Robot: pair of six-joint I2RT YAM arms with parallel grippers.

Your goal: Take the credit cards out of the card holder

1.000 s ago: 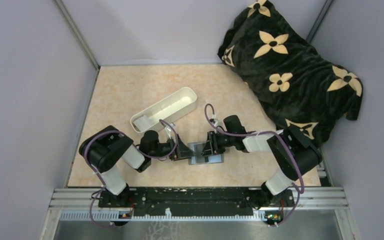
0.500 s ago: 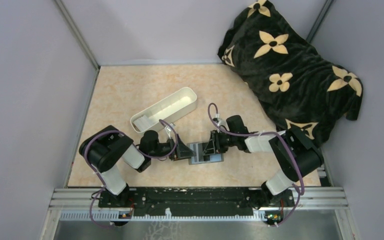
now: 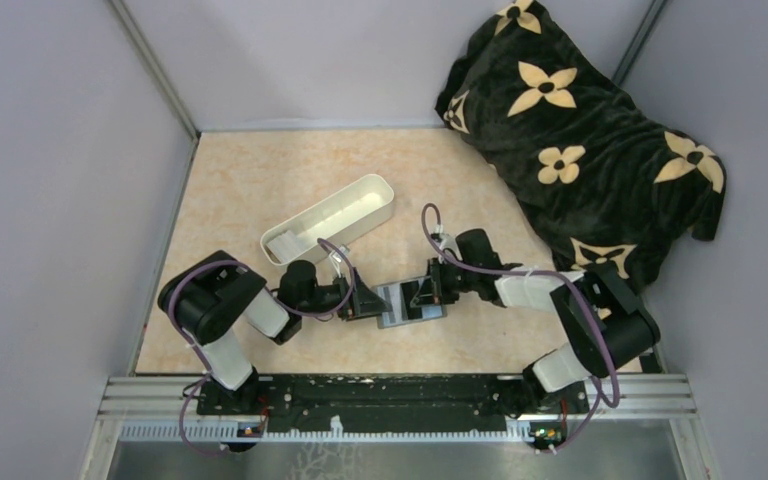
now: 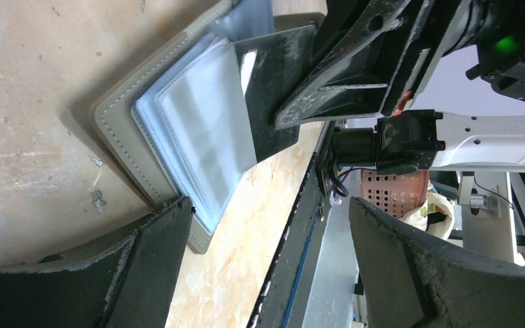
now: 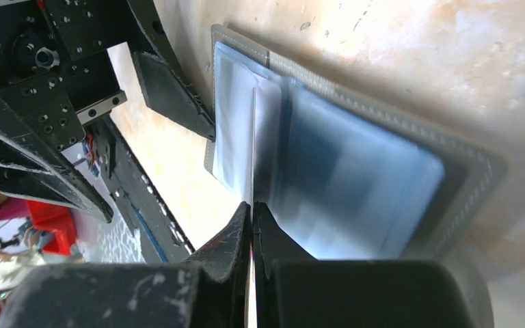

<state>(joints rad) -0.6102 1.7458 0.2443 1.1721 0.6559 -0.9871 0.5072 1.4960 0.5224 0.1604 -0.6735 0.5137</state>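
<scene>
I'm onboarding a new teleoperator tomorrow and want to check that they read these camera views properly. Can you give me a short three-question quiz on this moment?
1. True or false: the left end effector is shut.
2. Where does the white tray lie relative to the open card holder? A) on the blanket. B) on the table, farther back and to the left. C) underneath it.
3. What does the right end effector pinch?

Key
1. False: its jaws stand wide apart by the card holder's edge.
2. B.
3. A thin sheet seen edge-on, rising from the card holder's pockets. It is probably a card, though that cannot be confirmed.
</scene>
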